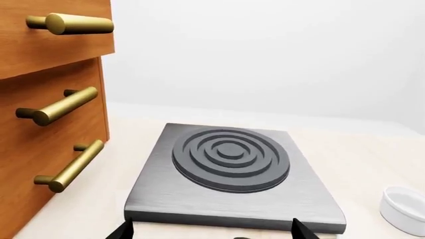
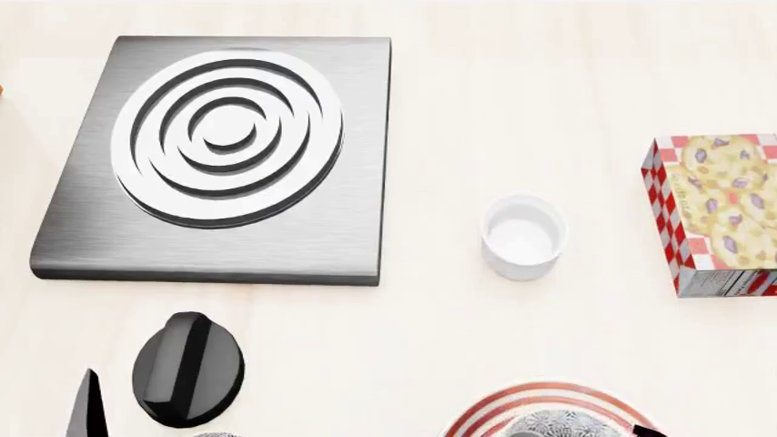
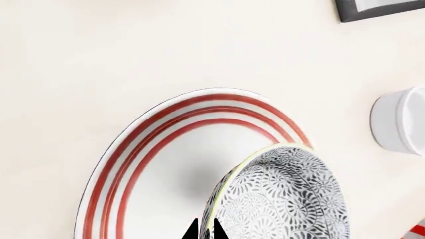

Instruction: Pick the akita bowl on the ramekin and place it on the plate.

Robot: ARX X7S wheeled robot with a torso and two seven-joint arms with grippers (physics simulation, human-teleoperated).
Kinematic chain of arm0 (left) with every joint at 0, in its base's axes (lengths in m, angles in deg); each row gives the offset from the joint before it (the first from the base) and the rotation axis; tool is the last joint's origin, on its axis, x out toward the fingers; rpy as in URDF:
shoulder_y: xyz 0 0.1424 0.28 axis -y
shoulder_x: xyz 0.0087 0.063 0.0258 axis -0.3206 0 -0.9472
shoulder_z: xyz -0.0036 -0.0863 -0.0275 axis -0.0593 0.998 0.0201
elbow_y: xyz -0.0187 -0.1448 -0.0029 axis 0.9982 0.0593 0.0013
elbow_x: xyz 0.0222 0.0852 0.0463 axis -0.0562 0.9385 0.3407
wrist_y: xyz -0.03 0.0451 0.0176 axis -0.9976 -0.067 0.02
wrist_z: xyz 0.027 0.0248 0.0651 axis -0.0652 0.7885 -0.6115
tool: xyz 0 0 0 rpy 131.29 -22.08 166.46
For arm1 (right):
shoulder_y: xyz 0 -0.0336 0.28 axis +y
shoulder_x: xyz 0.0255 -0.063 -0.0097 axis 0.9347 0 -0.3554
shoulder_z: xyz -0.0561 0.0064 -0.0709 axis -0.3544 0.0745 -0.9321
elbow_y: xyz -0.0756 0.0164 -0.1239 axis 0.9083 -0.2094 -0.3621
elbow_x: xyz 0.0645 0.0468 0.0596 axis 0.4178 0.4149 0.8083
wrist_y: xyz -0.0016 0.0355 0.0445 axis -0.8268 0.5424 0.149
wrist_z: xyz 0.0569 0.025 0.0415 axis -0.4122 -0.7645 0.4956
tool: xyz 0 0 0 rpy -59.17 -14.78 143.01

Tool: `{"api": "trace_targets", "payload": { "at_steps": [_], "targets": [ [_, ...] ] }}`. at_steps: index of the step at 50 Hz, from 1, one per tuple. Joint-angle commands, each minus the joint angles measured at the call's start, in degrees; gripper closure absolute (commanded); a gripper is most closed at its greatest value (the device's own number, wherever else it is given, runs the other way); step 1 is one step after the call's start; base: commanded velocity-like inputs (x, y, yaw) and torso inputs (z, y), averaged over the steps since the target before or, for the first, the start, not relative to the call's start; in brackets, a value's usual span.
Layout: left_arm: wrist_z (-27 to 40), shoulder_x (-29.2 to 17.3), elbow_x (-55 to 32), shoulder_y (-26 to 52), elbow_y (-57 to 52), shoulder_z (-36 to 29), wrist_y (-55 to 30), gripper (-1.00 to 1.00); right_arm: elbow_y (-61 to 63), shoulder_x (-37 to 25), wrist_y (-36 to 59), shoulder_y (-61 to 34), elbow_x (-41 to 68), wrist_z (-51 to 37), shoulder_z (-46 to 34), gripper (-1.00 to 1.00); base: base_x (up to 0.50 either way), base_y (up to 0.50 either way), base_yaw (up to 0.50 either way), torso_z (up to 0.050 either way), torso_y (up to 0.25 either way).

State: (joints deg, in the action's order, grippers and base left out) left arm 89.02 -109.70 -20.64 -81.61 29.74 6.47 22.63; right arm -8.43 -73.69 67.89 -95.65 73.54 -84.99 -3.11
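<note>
Nothing readable anywhere, honestly. Small print along the lower side of the red-checkered box [image 2: 716, 215] way too blurry to make out. No labels or numbers on the stove plate [image 2: 218, 155] either.

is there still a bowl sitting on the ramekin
No, the ramekin is empty in the head view, and the bowl is over the plate.

matte black throughout: the left gripper [image 1: 211, 230] shows two pointed fingertips [image 1: 121, 230], the right gripper [image 3: 205, 230] two slim tips; a rounded black stove knob [image 2: 186, 369] appears glossy.
</note>
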Motion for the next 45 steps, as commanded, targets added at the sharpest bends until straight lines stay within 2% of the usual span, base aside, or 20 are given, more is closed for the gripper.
{"api": "trace_targets", "payload": {
  "at_steps": [1, 26, 45],
  "targets": [
    [0.21, -0.16, -0.06, 0.06, 0.02, -0.09, 0.05, -1.00, 0.52, -2.39, -0.89, 0.37, -0.84, -1.07, 0.21, 1.00, 0.00, 0.00, 0.00, 0.000, 0.000],
    [0.54, -0.48, -0.11, 0.12, -0.17, -0.60, 0.14, -1.00, -2.13, -0.57, -4.74, 2.28, -3.22, -2.28, -0.51, 1.00, 0.00, 0.00, 0.00, 0.000, 0.000],
    [0.90, -0.75, -0.26, 0.28, -0.09, -0.65, 0.17, -1.00, -4.91, 1.53, -9.25, 7.23, -5.71, -4.39, -2.98, 1.00, 0.00, 0.00, 0.00, 0.000, 0.001]
  ]
}}
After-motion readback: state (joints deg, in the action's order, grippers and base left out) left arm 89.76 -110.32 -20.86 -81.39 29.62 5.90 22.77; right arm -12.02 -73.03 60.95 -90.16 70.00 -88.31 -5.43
